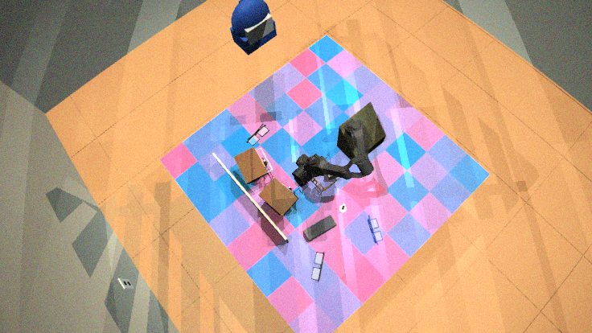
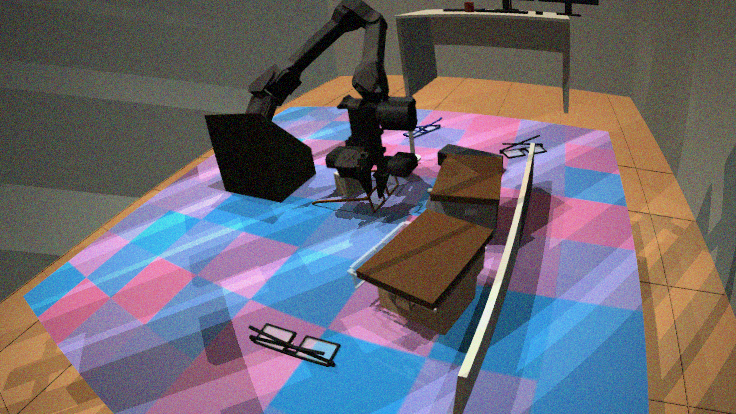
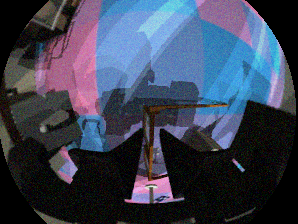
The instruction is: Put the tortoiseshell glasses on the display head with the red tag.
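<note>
Two slightly parted tips of the pincer (image 2: 374,191) (image 3: 151,134) flank the tortoiseshell glasses (image 2: 339,201) (image 3: 187,106), seemingly released.

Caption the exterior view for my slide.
Gripper with fingers parted at the tortoiseshell glasses, which are on neither brown-topped head.

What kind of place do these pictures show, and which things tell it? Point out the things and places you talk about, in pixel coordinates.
Probably a home office or study: a desk (image 2: 483,30) with a monitor stands against the wall, a blue bin (image 1: 250,18) is nearby, and a wall socket (image 1: 125,283) shows.
</note>
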### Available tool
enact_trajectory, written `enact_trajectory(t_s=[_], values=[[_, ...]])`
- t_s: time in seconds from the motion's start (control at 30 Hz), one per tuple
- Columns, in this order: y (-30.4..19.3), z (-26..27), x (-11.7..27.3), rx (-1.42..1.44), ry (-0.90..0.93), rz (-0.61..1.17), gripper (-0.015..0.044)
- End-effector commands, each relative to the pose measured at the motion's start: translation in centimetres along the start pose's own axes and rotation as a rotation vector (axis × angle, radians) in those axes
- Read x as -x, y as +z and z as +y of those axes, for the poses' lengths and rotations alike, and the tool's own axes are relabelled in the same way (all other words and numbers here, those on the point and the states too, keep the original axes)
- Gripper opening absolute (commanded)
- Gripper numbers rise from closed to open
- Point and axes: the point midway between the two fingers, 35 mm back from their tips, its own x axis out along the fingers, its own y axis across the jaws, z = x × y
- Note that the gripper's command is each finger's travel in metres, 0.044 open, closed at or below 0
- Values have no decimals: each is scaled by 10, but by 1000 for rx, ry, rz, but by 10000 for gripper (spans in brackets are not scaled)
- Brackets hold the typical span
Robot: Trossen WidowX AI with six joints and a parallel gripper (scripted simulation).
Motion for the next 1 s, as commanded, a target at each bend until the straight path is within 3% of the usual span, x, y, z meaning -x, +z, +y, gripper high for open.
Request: enact_trajectory(t_s=[0.0, 0.47, 0.67, 0.77, 0.87, 0.97], values=[[-1, -3, 2, 3, -1, 2, 107], [0, -11, 10, -3, -6, 3, 107], [1, 0, 54, -2, -5, 2, 107], [0, 1, 56, -2, -5, 2, 107], [3, 0, 49, -13, -2, 3, 186], [3, 0, 49, -13, -2, 3, 200]])
